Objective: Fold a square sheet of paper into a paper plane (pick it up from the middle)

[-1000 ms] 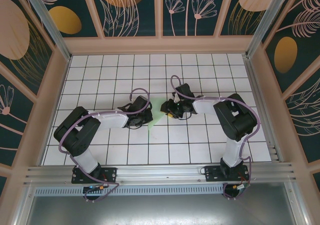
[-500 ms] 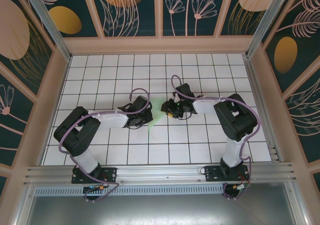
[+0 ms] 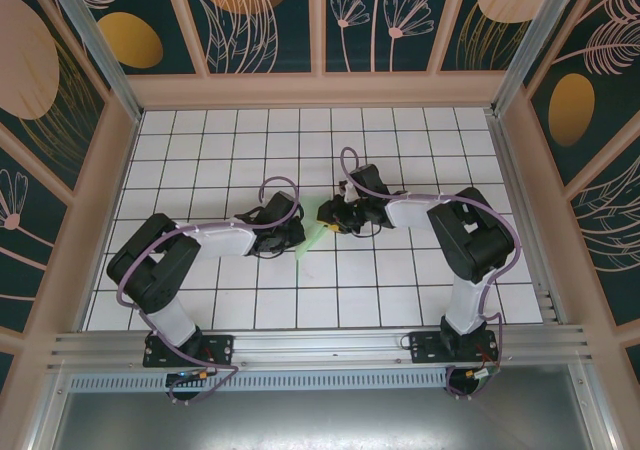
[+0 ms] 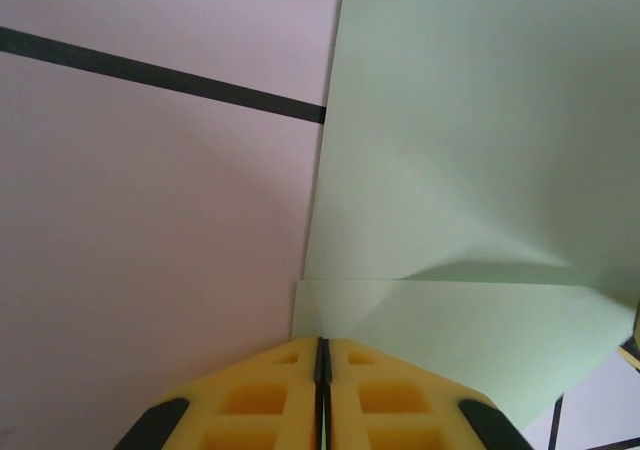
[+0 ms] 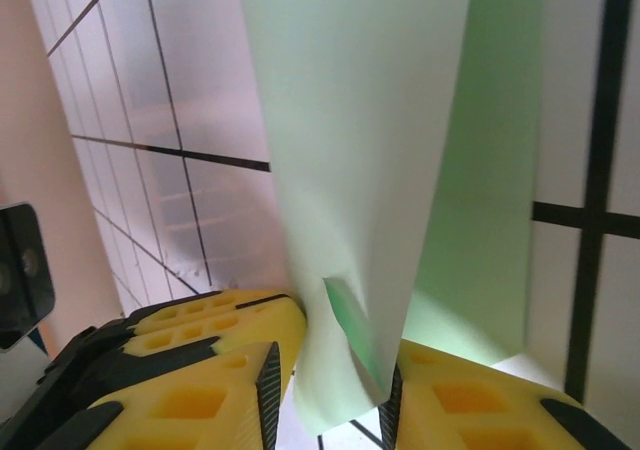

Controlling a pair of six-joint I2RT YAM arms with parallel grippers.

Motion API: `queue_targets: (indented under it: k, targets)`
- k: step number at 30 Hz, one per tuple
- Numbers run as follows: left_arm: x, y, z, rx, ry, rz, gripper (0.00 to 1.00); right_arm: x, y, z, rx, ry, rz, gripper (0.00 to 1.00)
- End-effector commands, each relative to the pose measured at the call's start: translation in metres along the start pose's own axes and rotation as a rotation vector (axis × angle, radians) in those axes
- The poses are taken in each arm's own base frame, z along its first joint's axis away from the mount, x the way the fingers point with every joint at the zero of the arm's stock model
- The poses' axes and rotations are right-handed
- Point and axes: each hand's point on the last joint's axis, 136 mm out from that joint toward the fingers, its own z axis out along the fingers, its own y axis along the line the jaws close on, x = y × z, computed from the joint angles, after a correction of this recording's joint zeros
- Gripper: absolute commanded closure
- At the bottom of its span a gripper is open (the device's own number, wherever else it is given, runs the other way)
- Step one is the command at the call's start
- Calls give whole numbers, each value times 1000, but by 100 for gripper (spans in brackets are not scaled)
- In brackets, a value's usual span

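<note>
Top view: the sheet (image 3: 313,237) sits mid-table (image 3: 400,270) between the two arms, partly folded, with one part lifted off the tiles. The left gripper (image 3: 293,235) is at its left edge and the right gripper (image 3: 335,217) at its upper right.

Left wrist: the left gripper (image 4: 320,355) has its jaws pressed together, tips right on the near edge of a flat folded flap. I can't tell whether it pinches the paper or just pins it down.

Right wrist: the right gripper (image 5: 330,360) is part open, with a clear gap. The raised, curling sheet (image 5: 360,120) stands between the fingers (image 5: 190,370), not clamped.

Handling: the paper looks very light, thin and floppy. It bends under its own weight, creases easily and could slide on the smooth tiles. Best to hold it at an edge or along a fold, softly, with the other side pinned.
</note>
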Motion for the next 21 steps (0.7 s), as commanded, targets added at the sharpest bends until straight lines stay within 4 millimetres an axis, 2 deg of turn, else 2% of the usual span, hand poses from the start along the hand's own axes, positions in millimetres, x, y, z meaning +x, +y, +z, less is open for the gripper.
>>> queue_targets:
  k: [1,8,10,13,15,18,21]
  targets:
    - [-5,5,-10,-22,-23,-3,86,10,6,6,-47,45,-25,68]
    - [-22,2,-29,4,-62,-9,78,9,11,16,-68,74,-91,75]
    - [-27,3,-35,6,-74,-16,75,9,10,19,-63,79,-92,79]
    - [-36,5,-45,16,-101,-29,71,6,5,19,-47,63,-82,90]
    - [-43,4,-54,30,-126,-33,65,0,5,15,-31,35,-76,94]
    - [-54,2,-69,50,-177,-22,51,-11,6,0,-11,-40,-54,100]
    - [-67,-4,-86,72,-240,8,35,-25,11,-23,27,-143,-32,100]
